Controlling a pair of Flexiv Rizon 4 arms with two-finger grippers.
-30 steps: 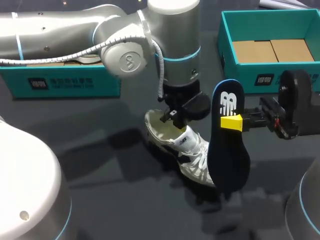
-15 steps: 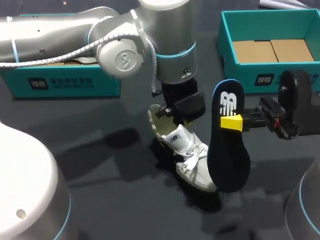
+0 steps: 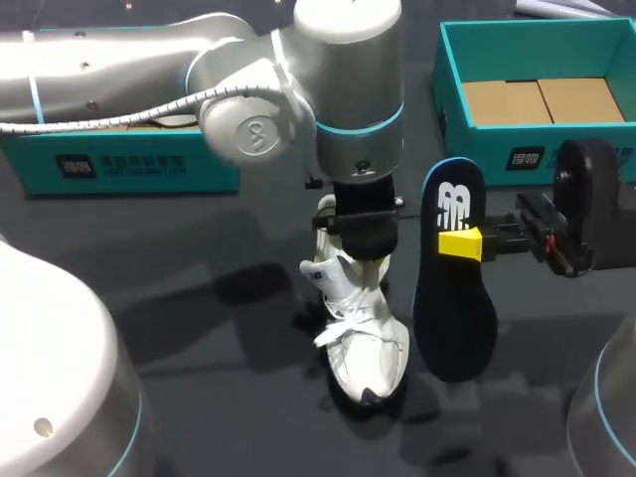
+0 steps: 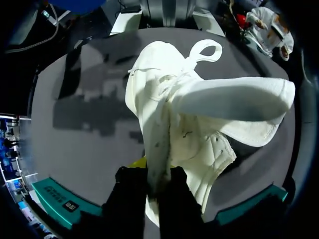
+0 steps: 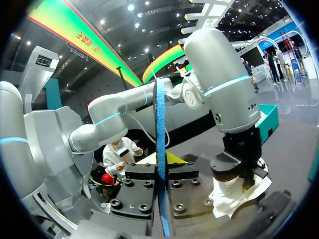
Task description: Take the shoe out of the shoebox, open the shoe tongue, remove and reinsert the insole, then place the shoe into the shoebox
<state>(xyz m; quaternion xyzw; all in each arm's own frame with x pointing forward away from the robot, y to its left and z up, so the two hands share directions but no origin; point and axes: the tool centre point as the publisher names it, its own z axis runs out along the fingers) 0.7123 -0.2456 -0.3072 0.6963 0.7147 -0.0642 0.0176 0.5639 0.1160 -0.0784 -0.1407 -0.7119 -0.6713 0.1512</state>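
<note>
A white shoe (image 3: 364, 333) hangs heel up from my left gripper (image 3: 357, 256), its toe low toward the table's near edge. In the left wrist view the left gripper (image 4: 153, 180) is shut on the rim of the shoe (image 4: 199, 114), one finger inside the opening and one outside. Whether the toe touches the table I cannot tell. Just right of the shoe, my right gripper (image 3: 460, 243) is shut on a dark blue insole (image 3: 452, 288) and holds it upright. In the right wrist view the insole (image 5: 159, 129) stands edge-on between that gripper's (image 5: 162, 167) fingers.
The open teal shoebox (image 3: 487, 154) with a cardboard floor stands at the back right. A second teal box part (image 3: 149, 164) lies at the back left, partly behind my left arm (image 3: 119, 70). Dark tabletop lies bare in front of the shoe.
My left gripper has swung the shoe round, so its toe now points toward the near edge instead of to the right. The right gripper and the insole have stayed put.
</note>
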